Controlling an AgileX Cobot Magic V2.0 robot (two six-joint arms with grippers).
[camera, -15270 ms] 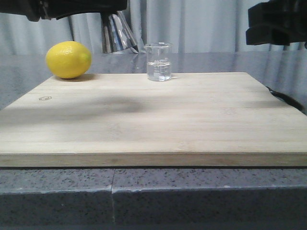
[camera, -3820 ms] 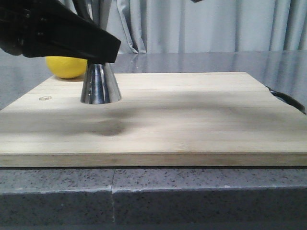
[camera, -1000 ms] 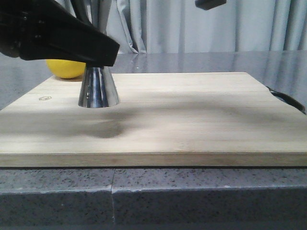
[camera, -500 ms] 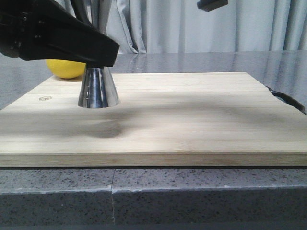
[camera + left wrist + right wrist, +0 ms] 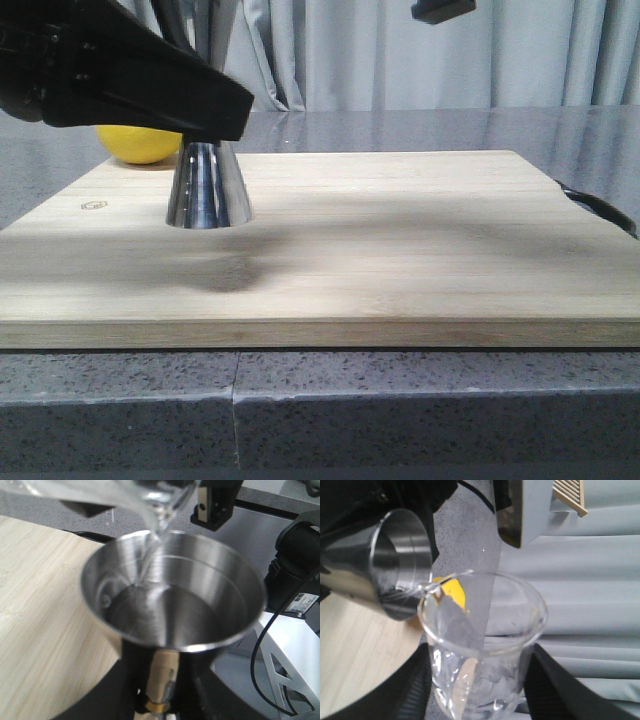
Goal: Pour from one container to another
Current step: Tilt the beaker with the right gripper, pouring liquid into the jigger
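At the far left of the front view, the lemon [image 5: 138, 145] sits on the back left corner of the wooden cutting board [image 5: 400, 240], and most of it is hidden behind the dark body of the left arm. The left gripper [image 5: 159, 700] reaches in low from the left and is clamped narrowly on the brass-coloured waist of the steel jigger [image 5: 208, 186]; in the left wrist view its dark fingers [image 5: 120, 680] press on either side of that band. The arm blocks the jigger's waist from the front, so only the lower cone and part of the upper cone show there, its base held in the air above the left part of the board. The left wrist view looks down into the upper cup, which already holds a shallow pool of clear liquid. Above its rim the glass beaker [image 5: 480, 650] is tipped with its lip over the cup's edge, and a thin clear stream runs from the lip into the jigger. The right gripper [image 5: 477, 690] holds the beaker, its dark fingers [image 5: 415, 685] closed against the glass on both sides. In the front view only a small dark piece of the right arm shows at the top right of centre, and the beaker itself is out of sight there. Pale curtains [image 5: 500, 50] hang behind, and a black cable [image 5: 600, 205] lies off the board's right edge.
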